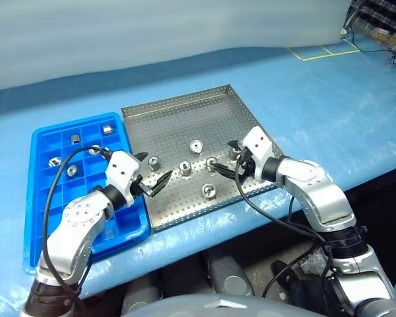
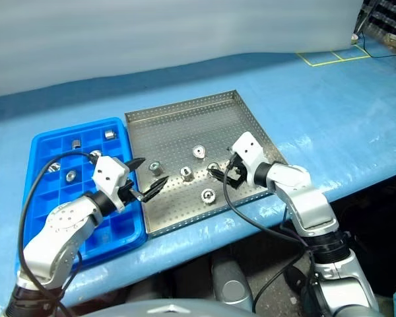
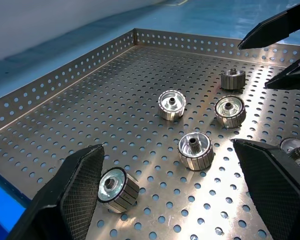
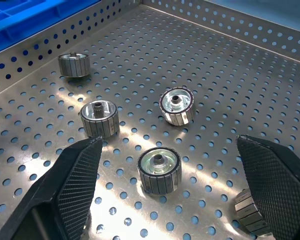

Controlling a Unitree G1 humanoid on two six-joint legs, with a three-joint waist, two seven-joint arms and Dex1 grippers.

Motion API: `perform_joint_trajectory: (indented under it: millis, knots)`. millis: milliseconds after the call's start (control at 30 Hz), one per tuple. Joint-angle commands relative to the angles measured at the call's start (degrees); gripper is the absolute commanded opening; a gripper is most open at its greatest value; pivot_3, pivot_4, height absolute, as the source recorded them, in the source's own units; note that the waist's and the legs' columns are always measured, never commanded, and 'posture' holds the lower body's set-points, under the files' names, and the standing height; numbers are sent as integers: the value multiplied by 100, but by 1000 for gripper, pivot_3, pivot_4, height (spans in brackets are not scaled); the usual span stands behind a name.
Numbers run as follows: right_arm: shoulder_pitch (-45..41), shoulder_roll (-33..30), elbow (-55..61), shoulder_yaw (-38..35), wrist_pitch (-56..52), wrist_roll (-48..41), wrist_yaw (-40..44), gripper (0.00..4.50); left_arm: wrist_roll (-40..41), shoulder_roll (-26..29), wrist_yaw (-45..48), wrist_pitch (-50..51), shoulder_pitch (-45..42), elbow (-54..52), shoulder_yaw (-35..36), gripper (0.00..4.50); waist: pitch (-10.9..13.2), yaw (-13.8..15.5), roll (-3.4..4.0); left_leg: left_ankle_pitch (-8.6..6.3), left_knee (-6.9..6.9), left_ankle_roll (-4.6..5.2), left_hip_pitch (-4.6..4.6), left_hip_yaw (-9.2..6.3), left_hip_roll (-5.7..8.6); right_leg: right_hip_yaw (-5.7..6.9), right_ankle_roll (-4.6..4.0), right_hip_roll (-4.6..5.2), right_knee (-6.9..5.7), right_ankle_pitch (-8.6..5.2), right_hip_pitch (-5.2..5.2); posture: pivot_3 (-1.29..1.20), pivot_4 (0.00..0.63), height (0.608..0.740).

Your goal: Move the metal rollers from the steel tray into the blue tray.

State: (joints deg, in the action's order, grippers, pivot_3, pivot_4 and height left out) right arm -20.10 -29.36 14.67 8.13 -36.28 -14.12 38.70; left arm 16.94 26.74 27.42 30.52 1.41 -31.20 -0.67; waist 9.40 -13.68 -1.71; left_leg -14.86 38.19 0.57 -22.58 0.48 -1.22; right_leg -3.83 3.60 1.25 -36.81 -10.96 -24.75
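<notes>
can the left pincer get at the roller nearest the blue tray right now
Probably yes: the left pincer is open and empty, the roller lies just ahead of it on the steel tray, and nothing sits between them.

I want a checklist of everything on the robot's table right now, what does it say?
Surface: blue table cover, yellow tape marks at its far end.
Job's things: steel tray holds six metal rollers; blue tray beside it holds five more in its far compartments.
Clutter: nothing seen.
Hands: left hand open, empty, at the steel tray's near-left edge beside a roller; right hand open, empty, over the rollers on the tray's right side.
Cables: black cable looped at each arm.
Surroundings: pale wall behind; shelves and wires at far right.
</notes>
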Motion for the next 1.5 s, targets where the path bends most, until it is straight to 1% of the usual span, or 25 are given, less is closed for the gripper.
perform_joint_trajectory:
  millis: [33, 600, 833, 967, 1033, 1100, 1267, 1400, 1500]
  knots:
    - [71, -69, 213, -208, -23, -64, -44, 4500, 44, 22, 48, -78, 6, -72, 62, 4478, 0, -8, 0, 0, 0, 0, 0, -1, 0, 1, 0, 0, 0, 0, 0, -250, 150, 740]
    - [247, -30, 438, -164, -110, -97, -71, 4500, 71, 117, 71, 255, -5, -179, 26, 4478, 0, 5, 0, 0, 2, 0, 2, -2, 0, 0, 1, 0, -1, 0, 2, -234, 150, 740]
    - [537, 47, 777, -106, -22, -153, -118, 4500, 104, 187, 261, 531, -544, -46, -217, 4478, -1, 13, 0, 0, 4, 0, 2, -1, 1, 1, 2, -1, -1, 0, 4, -259, 150, 740]
    - [680, 130, 830, -137, 107, -74, -277, 4500, -21, 109, 359, 736, -1141, 294, -669, 4478, -1, -13, -1, 0, 6, 0, 2, -1, 3, 0, 4, 0, -1, 2, 5, -291, 150, 740]
    - [740, 150, 873, -139, 148, -51, -343, 4500, -335, 175, 281, 846, -1451, 539, -1003, 4478, -1, -35, -1, 0, 8, 0, 2, -2, 4, 0, 5, 0, 0, 2, 7, -305, 150, 740]
    - [812, 169, 954, -143, 165, -41, -413, 4500, -573, 232, 212, 907, -1635, 721, -1218, 4478, -2, -95, 0, 0, 9, 0, 3, -2, 4, -1, 6, 0, 0, 2, 8, -331, 150, 740]
    - [1063, 134, 1261, -262, 139, -38, -595, 4500, -963, 38, 16, 1147, -2098, 1444, -1557, 4478, -2, -292, 0, 0, 6, 0, 1, -6, 4, 1, 7, -1, -1, 2, 6, -393, 150, 740]
    - [1188, 96, 1441, -328, 70, -42, -692, 4500, -1185, -99, -36, 1190, -2245, 1959, -1755, 4478, -3, -456, 3, 0, 6, 1, 1, -4, 5, -3, 12, 0, -1, 3, 7, -413, 150, 740]
    - [1244, 62, 1528, -353, 33, -50, -752, 4500, -1174, -231, 72, 1138, -2238, 2273, -1812, 4478, -4, -587, 3, 0, 6, 0, 2, -4, 5, -3, 12, 0, -3, 3, 6, -421, 150, 740]
